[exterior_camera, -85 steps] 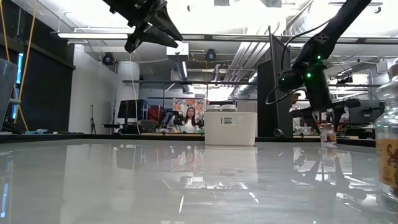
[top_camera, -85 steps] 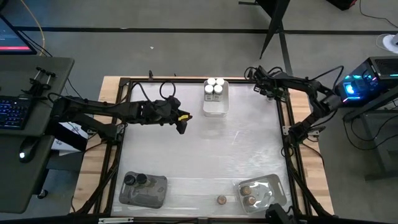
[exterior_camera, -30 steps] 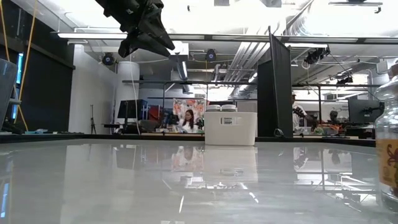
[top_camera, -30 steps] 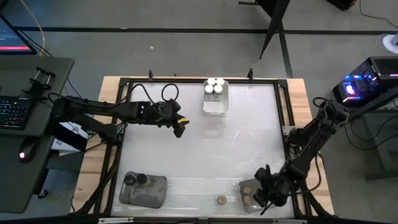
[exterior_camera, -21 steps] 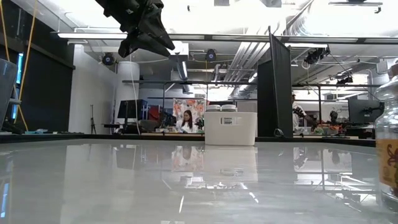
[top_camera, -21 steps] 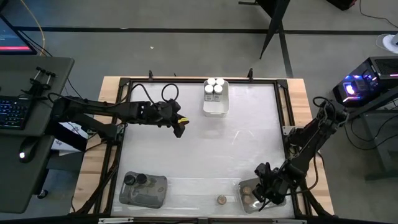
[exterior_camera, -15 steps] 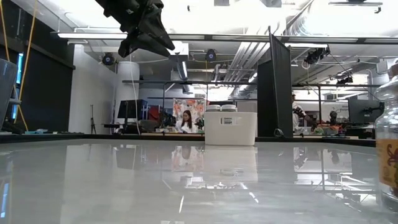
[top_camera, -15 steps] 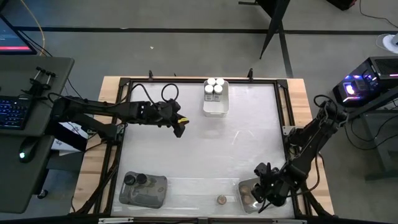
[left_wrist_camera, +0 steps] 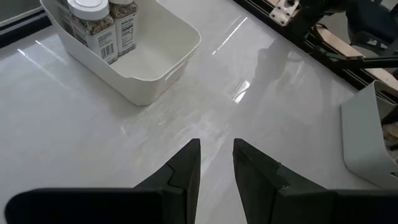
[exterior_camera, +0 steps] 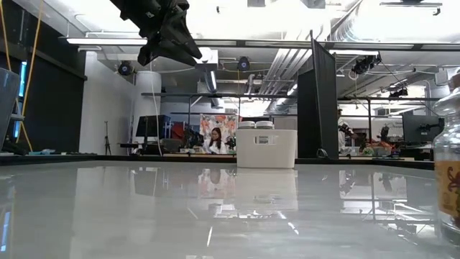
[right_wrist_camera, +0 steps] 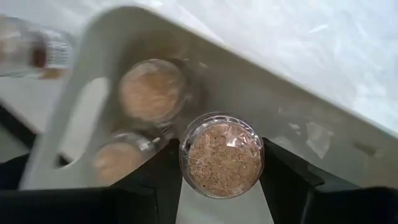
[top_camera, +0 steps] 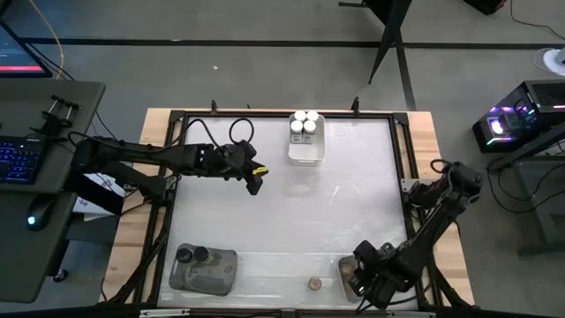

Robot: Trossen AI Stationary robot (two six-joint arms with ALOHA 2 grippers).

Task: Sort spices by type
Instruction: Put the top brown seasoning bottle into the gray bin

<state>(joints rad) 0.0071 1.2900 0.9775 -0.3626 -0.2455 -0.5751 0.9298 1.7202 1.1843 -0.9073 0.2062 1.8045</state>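
Your R pincer [right_wrist_camera: 221,163] pinches a brown-topped jar [right_wrist_camera: 222,155] between both fingers [right_wrist_camera: 287,180], over the clear tray [right_wrist_camera: 81,118] at the desk's [top_camera: 291,212] near-R corner, w/ two more brown-topped jars [right_wrist_camera: 152,89] standing inside that tray and another brown-topped jar [top_camera: 313,283] on the desk just beside it. Your L pincer [left_wrist_camera: 216,163] hangs above the desk's far-L area, fingers slightly apart w/ nothing between them. Ahead of it sits the white bin [left_wrist_camera: 163,57] holding the white-topped jars [left_wrist_camera: 91,20], while the black-topped jars [top_camera: 192,255] sit in the clear tray at near-L [top_camera: 221,274].
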